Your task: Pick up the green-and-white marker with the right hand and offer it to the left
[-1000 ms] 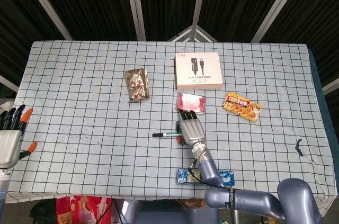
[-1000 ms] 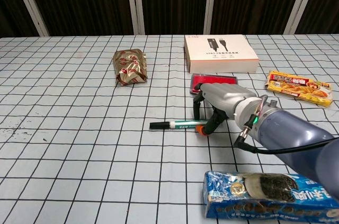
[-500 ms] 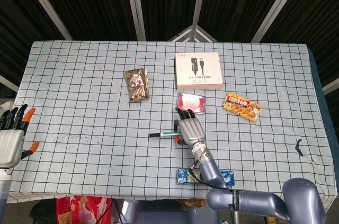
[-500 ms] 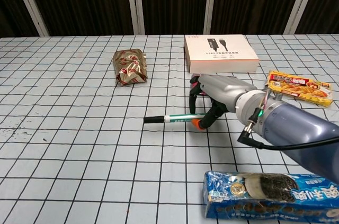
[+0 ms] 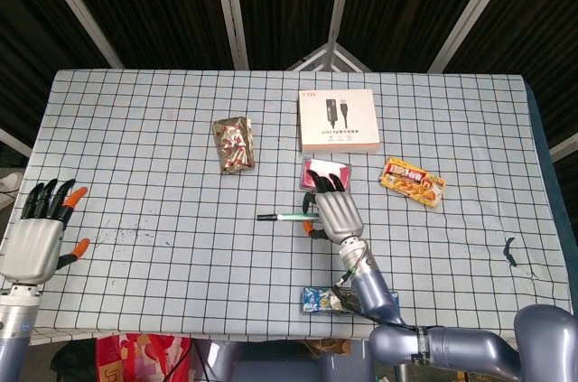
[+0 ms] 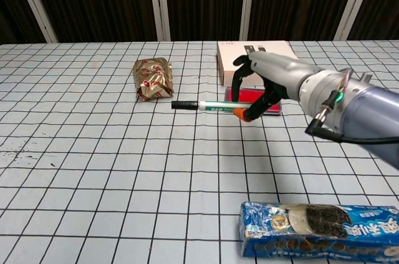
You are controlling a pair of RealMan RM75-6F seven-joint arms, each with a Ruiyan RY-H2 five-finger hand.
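My right hand (image 6: 268,86) (image 5: 332,210) holds the green-and-white marker (image 6: 202,105) (image 5: 282,217) raised above the table, pinched at its right end. The marker lies level and its black cap points left. At the table's left edge my left hand (image 5: 41,236) hovers with its fingers spread and nothing in it; the chest view does not show it.
A white cable box (image 5: 337,119) and a red packet (image 5: 327,172) lie behind the right hand. A foil snack bag (image 6: 152,78) is at the back left, a yellow snack packet (image 5: 413,180) to the right, and a blue cookie pack (image 6: 318,220) near the front edge.
The right hand has lifted the marker off the table, well above where it lay. The left hand has moved a little to the right at the left edge.
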